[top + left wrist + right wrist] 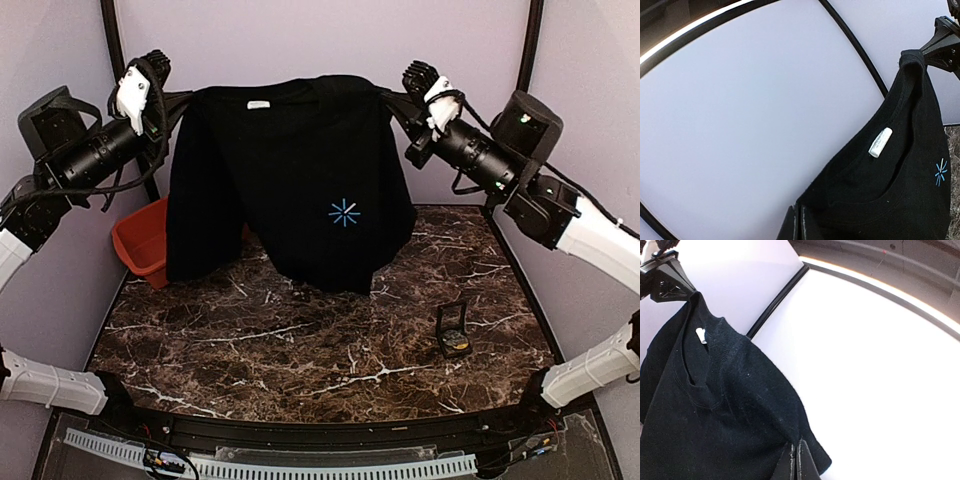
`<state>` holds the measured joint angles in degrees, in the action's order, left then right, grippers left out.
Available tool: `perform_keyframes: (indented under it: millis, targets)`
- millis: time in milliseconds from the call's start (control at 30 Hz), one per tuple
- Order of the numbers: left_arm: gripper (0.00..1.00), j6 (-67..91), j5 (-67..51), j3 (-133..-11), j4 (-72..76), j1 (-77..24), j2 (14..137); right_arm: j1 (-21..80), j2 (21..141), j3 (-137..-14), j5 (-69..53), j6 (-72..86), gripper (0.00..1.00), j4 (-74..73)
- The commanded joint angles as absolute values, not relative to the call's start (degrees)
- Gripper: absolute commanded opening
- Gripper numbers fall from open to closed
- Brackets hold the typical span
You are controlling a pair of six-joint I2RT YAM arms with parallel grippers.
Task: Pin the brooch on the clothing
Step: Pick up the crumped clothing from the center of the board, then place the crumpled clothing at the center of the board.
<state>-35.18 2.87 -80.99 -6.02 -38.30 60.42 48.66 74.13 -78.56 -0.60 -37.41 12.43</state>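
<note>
Left gripper (pixel 186 100) clenched on the left shoulder of the black T-shirt (pixel 290 170); right gripper (pixel 392 102) clenched on its right shoulder. T-shirt hangs spread between them over the far side of the marble table (pixel 300 350), starburst print (pixel 343 212) facing near. Brooch (pixel 458 346) sits in the open black case (pixel 452 322), near right, well apart from the T-shirt. Red bin (pixel 140 242) at far left.

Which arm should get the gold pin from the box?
Likely the right: the black case with the brooch lies on the table at the right, nearer that arm. But left gripper and right gripper both hold the T-shirt.
</note>
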Motion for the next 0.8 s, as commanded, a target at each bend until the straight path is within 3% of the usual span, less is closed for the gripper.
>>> perform_keyframes:
  millis: [0,267,533,633,767]
  targets:
    - [0.01,-41.49,3.4,-84.42,-3.45,-41.01,59.05,52.03,69.79,-75.78,2.2,-45.62,0.0,16.22]
    - [0.01,-52.72,9.51,-83.84,5.88,-45.68,59.2,53.09,68.7,-75.18,4.25,-47.05,0.0,20.37]
    - [0.01,-63.75,29.42,-79.26,18.79,-46.36,68.15,50.07,80.41,-76.59,24.1,-54.79,0.0,32.33]
    - [0.01,-61.84,33.93,-72.66,23.8,-43.69,70.1,44.32,83.89,-77.25,24.89,-47.02,0.0,28.9]
    - [0.01,-47.3,30.15,-65.81,19.42,-34.4,73.68,36.05,89.88,-76.8,23.56,-38.78,0.0,27.03]
